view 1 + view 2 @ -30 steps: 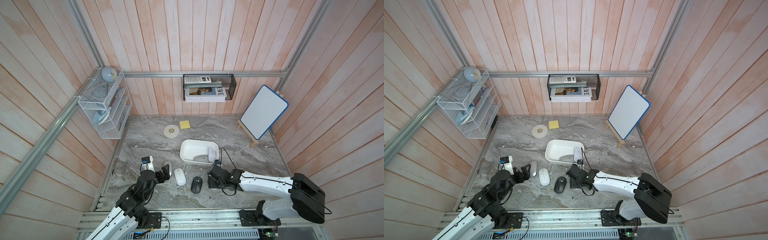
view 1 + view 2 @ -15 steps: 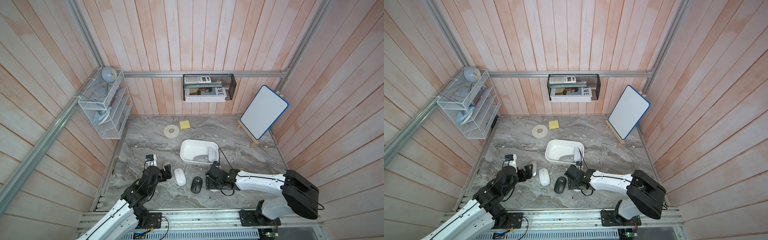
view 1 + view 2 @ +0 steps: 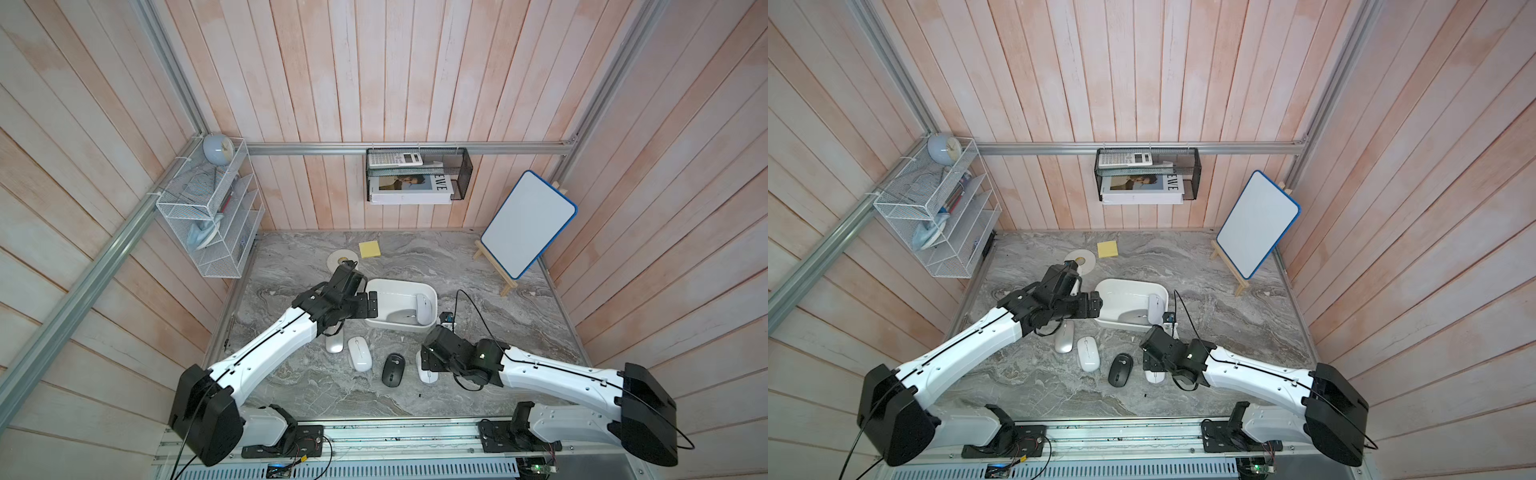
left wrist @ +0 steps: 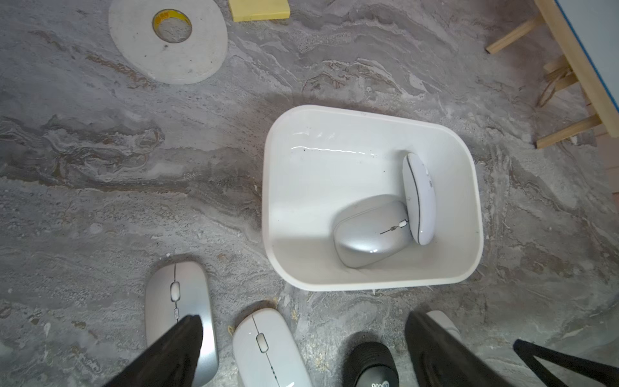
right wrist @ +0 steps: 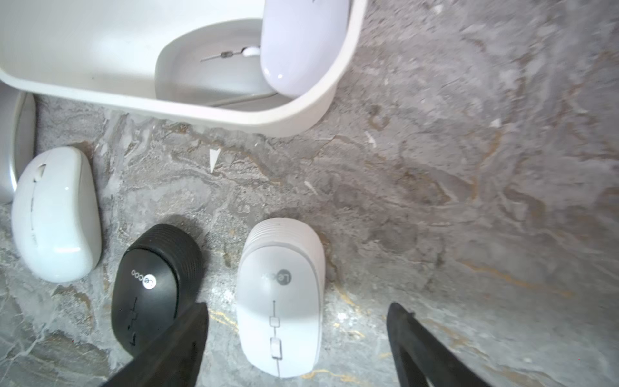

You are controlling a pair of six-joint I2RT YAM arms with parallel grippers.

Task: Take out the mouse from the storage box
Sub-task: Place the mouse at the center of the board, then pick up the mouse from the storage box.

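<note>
The right pincer [image 5: 297,315] stands open and grips nothing. Its black jaws are on either side of a white ridge-backed plastic mouse [image 5: 281,268], clear of its flanks. That mouse lies flat on the grey marble-patterned tabletop [image 3: 519,332], low and right of centre in both top views. To its left in the frame a black oval mouse [image 3: 393,369], a white flat mouse [image 3: 360,353] and a silver slim mouse [image 3: 333,345] lie in a row, close together.

The left pincer [image 3: 372,304] is also open and empty. It hovers at the left end of the white rounded plastic storage box [image 3: 395,325], near the centre of the frame. Two mice remain inside the box, both toward its right end. A silver rounded mouse [image 4: 370,231] lies flat on the floor of the box. A white thin mouse [image 4: 418,197] stands on its edge against the end wall and touches the silver one.

The risks appear to be these:
- The jaws hang close to the rim, so a low reach could knock the light box and slide it into the row of mice.
- The tilted mouse is smooth and narrow and may slip from a pinch or topple.
- Because the two mice touch, lifting either is likely to shift the other.
- If the right arm rises carelessly it could clip the black oval mouse beside it, and both arms reaching in together could collide.
</note>
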